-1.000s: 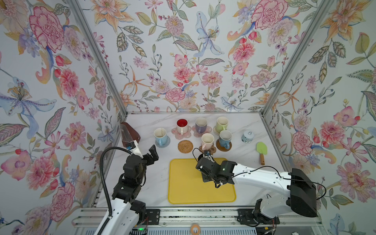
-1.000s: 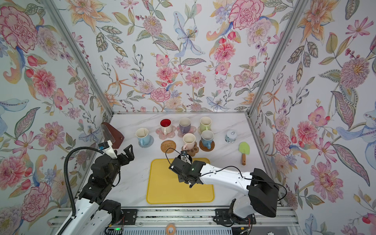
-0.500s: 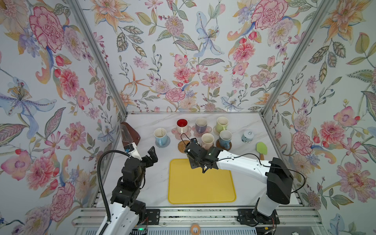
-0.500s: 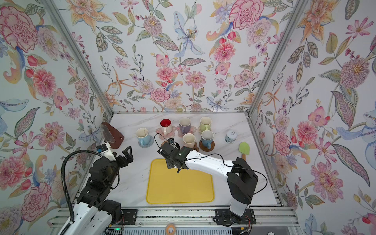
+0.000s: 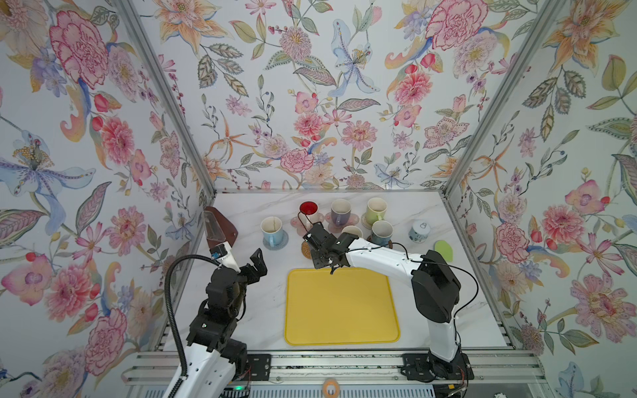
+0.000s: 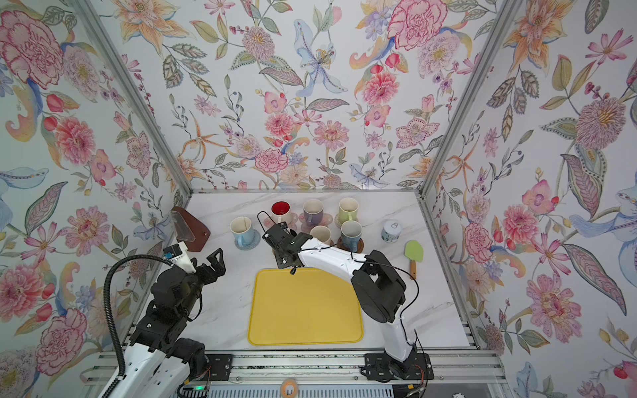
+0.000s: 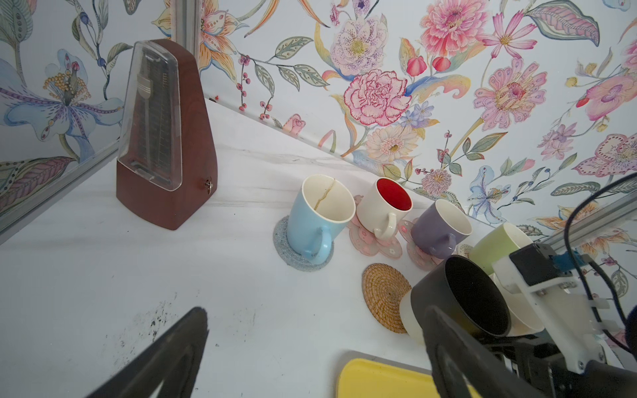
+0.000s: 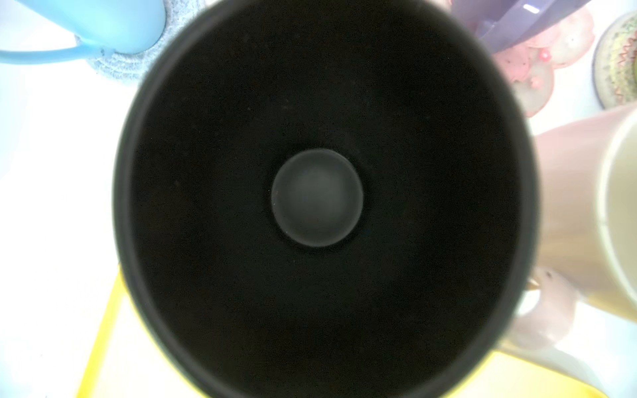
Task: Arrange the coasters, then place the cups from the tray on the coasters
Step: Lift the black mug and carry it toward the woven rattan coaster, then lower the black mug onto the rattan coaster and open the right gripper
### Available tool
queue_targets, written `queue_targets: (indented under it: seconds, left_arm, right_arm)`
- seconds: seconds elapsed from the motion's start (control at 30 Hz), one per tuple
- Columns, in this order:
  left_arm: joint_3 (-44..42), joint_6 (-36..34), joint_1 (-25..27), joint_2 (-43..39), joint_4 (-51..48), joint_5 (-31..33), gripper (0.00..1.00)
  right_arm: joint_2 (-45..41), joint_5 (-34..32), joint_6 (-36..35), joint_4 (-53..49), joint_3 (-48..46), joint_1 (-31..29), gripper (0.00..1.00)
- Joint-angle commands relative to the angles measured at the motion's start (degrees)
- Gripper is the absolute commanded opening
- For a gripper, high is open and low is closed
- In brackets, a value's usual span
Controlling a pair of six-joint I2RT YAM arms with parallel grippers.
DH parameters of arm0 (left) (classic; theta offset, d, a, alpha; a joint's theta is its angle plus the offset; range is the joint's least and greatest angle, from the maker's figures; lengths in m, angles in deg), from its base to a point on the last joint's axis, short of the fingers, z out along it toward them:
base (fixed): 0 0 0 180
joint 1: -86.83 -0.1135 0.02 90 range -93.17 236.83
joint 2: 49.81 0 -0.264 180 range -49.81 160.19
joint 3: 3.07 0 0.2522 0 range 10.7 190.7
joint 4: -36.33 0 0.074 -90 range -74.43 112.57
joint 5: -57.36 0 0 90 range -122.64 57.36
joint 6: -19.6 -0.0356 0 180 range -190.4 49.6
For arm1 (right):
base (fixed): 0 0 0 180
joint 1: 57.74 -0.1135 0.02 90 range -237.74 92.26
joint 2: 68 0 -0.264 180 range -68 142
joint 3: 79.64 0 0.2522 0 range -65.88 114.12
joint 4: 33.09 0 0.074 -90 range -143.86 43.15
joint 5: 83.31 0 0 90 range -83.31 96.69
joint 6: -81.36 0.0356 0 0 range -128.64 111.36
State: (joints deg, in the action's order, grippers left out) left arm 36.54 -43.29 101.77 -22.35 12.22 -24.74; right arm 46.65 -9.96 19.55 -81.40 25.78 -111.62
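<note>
Right gripper (image 5: pixel 317 246): pinching black ceramic mug (image 7: pixel 462 296) over round tan rattan coaster (image 7: pixel 384 293), beyond yellow rectangular tray (image 5: pixel 341 306).
Left gripper (image 5: pixel 258 263): spread, left of tray.

The black mug (image 8: pixel 317 196) is blurred in the right wrist view, its rim cut off. In both top views the right arm (image 5: pixel 375 256) covers it and part of the rattan coaster (image 5: pixel 304 248).

Black mug (image 7: pixel 462 296) mouth up, overlapping the edge of the tan rattan coaster (image 7: pixel 381 293); contact unclear. Light blue mug (image 7: pixel 317 220) sits on the grey woven coaster (image 7: pixel 286 253). White mug with red inside (image 7: pixel 379 210) and lilac mug (image 7: pixel 437 231) each sit on a pink flower coaster (image 7: pixel 375 246). Light green mug (image 5: pixel 376 208) and blue mug (image 5: pixel 382 231) upright, further right. Yellow tray (image 5: pixel 341 310) flat, front centre.
</note>
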Motion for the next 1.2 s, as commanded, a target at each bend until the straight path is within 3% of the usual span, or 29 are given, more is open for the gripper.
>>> queue_targets:
  seconds: [0.0, 1.17]
  left_arm:
    - [-0.68, 0.66, -0.49, -0.3, -0.42, -0.05, 0.99]
    - [-0.39, 0.84, -0.43, -0.83, -1.07, 1.06, 0.99]
  right_arm:
    - [0.71, -0.9, -1.73, 2.68, 4.35, 0.62, 0.0]
    - [9.71, 2.05, -3.51, 2.71, 11.57, 2.75, 0.0]
